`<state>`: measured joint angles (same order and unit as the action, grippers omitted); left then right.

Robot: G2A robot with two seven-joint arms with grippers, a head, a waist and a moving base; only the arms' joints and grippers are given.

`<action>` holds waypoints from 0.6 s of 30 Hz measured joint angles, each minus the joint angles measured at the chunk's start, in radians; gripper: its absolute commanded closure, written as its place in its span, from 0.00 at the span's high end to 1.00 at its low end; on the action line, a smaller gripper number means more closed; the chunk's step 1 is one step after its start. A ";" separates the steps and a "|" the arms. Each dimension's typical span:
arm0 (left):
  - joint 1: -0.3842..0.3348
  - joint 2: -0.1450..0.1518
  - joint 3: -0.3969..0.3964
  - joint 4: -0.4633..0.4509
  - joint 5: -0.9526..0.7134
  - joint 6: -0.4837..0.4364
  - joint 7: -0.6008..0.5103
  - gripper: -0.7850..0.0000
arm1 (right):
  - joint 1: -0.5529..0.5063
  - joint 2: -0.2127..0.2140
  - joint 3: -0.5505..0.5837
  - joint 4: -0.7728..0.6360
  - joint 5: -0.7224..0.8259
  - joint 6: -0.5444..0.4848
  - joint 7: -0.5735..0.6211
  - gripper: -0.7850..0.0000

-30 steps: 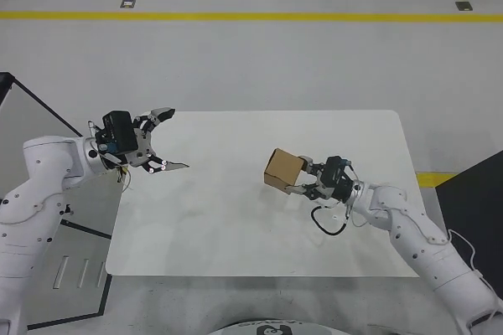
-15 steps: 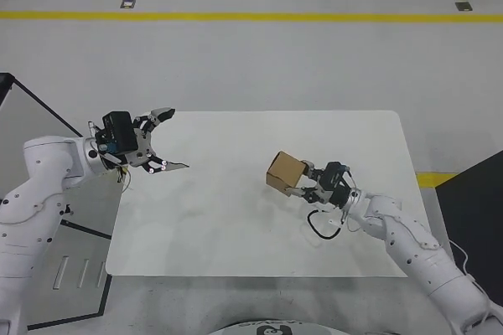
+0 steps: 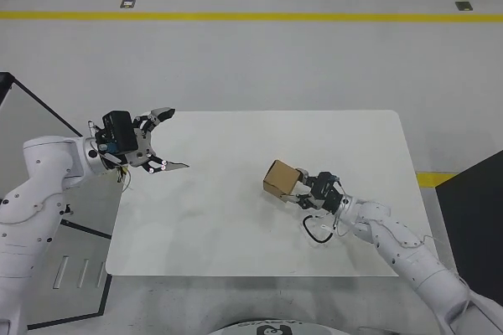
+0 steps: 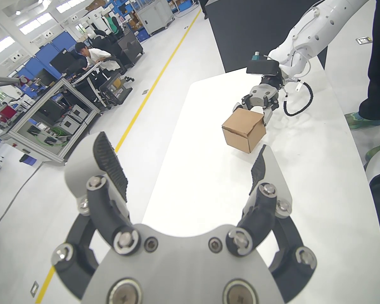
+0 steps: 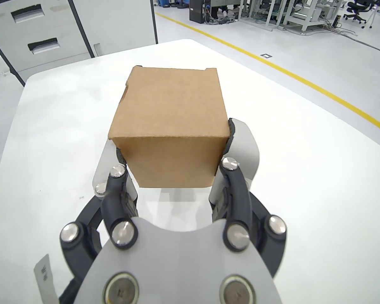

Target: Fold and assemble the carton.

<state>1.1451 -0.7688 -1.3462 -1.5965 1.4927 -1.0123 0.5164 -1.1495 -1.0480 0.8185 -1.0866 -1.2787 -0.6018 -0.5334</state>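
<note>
- My left claw [image 3: 178,138] hangs over the table [image 3: 235,234] at its 10 o'clock edge. Its fingers are spread wide and released, with nothing between them and nothing touching them.
- The carton [image 3: 281,177], a brown box folded into a closed cube, sits just off the table's centre toward 2 o'clock, well apart from the left claw. It looks tilted; I cannot tell whether its underside rests on the table.
- My right claw [image 3: 295,186] comes at the carton from its 4 o'clock side. It is clenched on the carton, one finger pressed against each opposite side wall.
</note>
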 measured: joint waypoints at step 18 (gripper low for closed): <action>0.000 0.000 0.000 0.000 0.000 0.000 0.000 1.00 | -0.006 -0.044 -0.037 0.092 0.019 0.073 -0.010 0.00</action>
<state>1.1451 -0.7688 -1.3462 -1.5965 1.4927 -1.0123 0.5164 -1.1559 -1.0919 0.7818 -0.9945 -1.2596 -0.5291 -0.5434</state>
